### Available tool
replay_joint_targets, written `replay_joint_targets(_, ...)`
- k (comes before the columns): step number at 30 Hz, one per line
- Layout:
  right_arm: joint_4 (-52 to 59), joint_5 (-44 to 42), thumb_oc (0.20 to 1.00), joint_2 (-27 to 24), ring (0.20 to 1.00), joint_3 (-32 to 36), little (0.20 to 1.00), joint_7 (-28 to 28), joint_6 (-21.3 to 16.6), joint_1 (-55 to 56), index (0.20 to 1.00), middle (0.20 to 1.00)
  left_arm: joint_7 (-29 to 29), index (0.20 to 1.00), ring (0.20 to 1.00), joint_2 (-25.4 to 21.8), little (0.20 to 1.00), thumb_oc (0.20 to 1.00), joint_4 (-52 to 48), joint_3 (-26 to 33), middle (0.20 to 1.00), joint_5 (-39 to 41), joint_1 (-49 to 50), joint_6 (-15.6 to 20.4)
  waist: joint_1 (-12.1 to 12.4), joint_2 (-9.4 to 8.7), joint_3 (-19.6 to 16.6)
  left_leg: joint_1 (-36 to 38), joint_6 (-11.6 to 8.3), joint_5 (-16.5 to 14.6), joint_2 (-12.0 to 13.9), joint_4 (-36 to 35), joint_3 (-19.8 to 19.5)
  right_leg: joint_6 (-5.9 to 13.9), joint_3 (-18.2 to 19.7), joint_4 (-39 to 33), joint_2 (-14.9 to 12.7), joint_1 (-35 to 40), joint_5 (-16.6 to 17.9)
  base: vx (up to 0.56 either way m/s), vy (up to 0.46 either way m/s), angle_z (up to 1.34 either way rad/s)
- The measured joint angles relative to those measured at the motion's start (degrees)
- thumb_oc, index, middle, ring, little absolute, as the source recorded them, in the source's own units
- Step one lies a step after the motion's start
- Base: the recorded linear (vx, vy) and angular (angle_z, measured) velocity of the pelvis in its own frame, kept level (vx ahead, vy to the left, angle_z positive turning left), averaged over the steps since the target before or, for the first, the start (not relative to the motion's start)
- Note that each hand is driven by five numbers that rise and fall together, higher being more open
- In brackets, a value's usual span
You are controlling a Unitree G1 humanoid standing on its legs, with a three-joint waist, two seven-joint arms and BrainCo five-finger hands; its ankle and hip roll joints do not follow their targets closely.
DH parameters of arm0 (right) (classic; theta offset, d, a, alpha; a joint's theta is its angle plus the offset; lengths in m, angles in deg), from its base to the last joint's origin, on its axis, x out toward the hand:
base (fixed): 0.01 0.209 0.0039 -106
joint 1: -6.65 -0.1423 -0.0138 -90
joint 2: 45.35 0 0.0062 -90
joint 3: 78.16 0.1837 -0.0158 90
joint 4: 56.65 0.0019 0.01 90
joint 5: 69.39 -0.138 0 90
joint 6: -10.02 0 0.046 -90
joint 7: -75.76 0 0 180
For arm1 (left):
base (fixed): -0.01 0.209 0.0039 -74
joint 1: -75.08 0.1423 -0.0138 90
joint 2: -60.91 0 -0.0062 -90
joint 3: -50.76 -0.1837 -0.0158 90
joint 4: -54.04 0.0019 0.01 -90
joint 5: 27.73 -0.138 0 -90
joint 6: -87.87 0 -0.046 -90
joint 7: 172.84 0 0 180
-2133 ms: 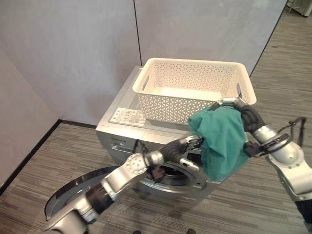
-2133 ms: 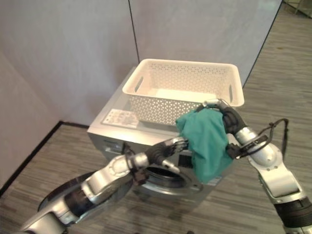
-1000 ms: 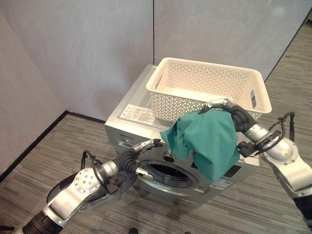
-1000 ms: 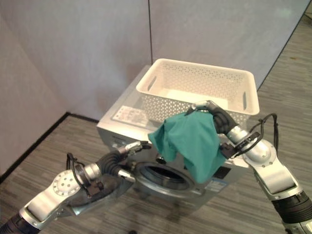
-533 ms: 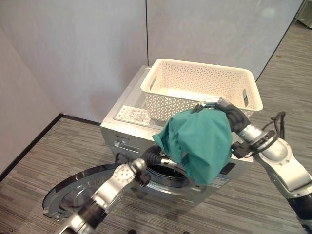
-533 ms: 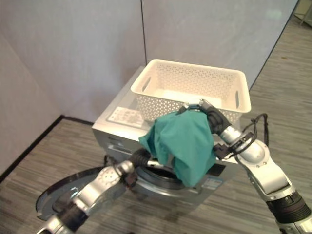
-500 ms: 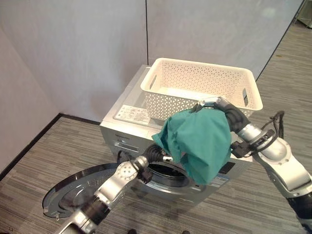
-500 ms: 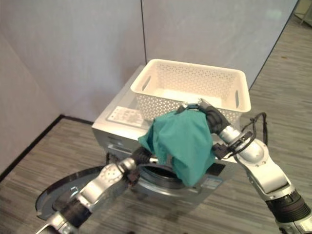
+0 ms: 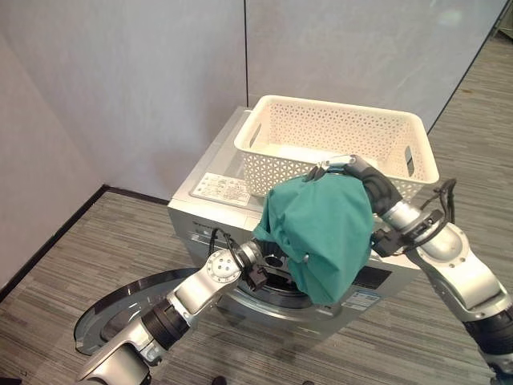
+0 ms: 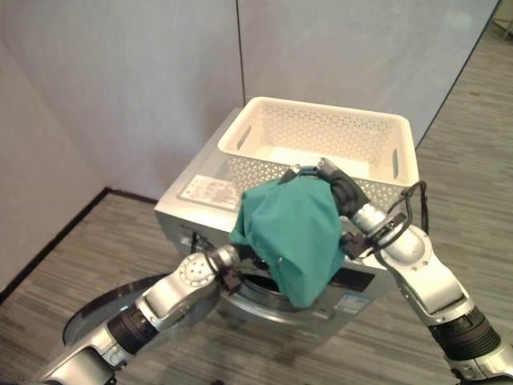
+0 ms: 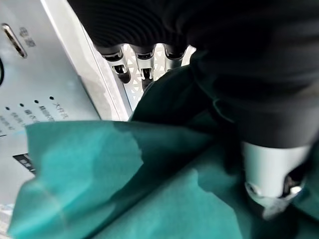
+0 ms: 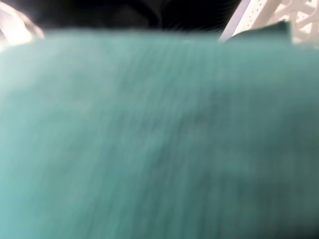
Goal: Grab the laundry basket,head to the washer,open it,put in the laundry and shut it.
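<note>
Right hand (image 9: 353, 170) has fingers curled into the teal-green cloth (image 9: 321, 237) hanging before the silver washer's (image 9: 212, 212) open port; left hand's (image 11: 144, 69) grip unclear, so lower and feed it in, then let go.

Right arm reaches in from the near right, elbow bent, right hand (image 9: 346, 168) raised with fingers curled. Left arm extends forward from the near left; left hand (image 11: 144, 62) partly hidden.

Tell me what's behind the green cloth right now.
The green cloth hangs from the right hand, covering most of the washer opening; a strip of rim shows beside the left hand. The drum's inside is hidden. Above sits the basket.
</note>
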Motion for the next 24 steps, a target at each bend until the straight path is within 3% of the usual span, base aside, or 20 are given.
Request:
replay_joint_targets(4,-2.0,0.0,0.2,0.2,0.2,0.0,0.2,1.3,0.0,0.0,0.2,0.2,0.0,1.0,1.0,0.6,1.0,1.0,-0.2,-0.5,1.0,2.4,-0.8,0.0,-0.4,0.34,-0.2,0.0,0.0,0.0,0.0,0.0,0.0,0.01,0.0,0.0,0.0,0.0,0.0,0.0,0.0,0.0)
replay_joint_targets(5,-2.2,0.0,0.2,0.2,0.2,0.0,0.2,1.7,0.0,0.0,0.2,0.2,0.0,0.545,0.545,0.6,0.545,0.545,-0.2,-0.5,0.545,2.6,-0.8,0.0,-0.5,0.46,-0.3,0.0,0.0,0.0,0.0,0.0,0.0,0.01,0.0,0.0,0.0,0.0,0.0,0.0,0.0,0.0)
replay_joint_targets(7,-2.2,0.1,0.2,0.3,0.2,0.0,0.2,2.2,0.0,0.0,0.2,0.2,-0.1,0.278,0.278,1.1,0.278,0.278,-0.2,-0.6,0.278,3.0,-0.8,0.0,-1.1,0.63,-0.4,0.0,0.0,0.0,0.0,-0.1,0.0,0.01,0.0,0.0,0.0,0.0,0.0,0.0,0.0,0.0)
replay_joint_targets(8,-2.2,0.1,0.2,0.3,0.2,0.0,0.2,2.3,0.0,0.0,0.2,0.2,-0.4,0.2,0.2,1.8,0.2,0.2,-0.1,-0.6,0.2,4.3,-0.9,0.0,-1.4,0.69,-0.4,0.0,0.0,0.0,0.0,-0.1,0.0,0.01,0.0,0.0,0.0,0.0,0.0,0.0,0.0,0.0)
replay_joint_targets(13,-2.2,0.1,0.2,0.3,0.2,0.0,0.2,3.5,0.0,0.0,0.2,0.2,-1.7,0.2,0.2,4.8,0.2,0.2,0.4,-1.5,0.2,6.1,-1.1,0.0,-1.6,0.7,-0.4,-0.1,0.0,0.0,0.0,-0.1,0.0,0.01,0.0,0.0,0.0,-0.1,0.0,0.0,0.0,0.0)
replay_joint_targets(24,-2.3,0.0,0.2,0.9,0.2,0.0,0.2,4.8,0.0,0.0,0.2,0.2,-3.8,0.2,0.2,4.2,0.2,0.2,0.3,-1.4,0.2,8.8,-1.2,0.7,-1.5,0.49,-0.3,-0.1,0.0,0.0,0.0,-0.1,0.0,0.01,0.0,0.0,0.0,-0.1,0.0,0.0,0.0,0.0)
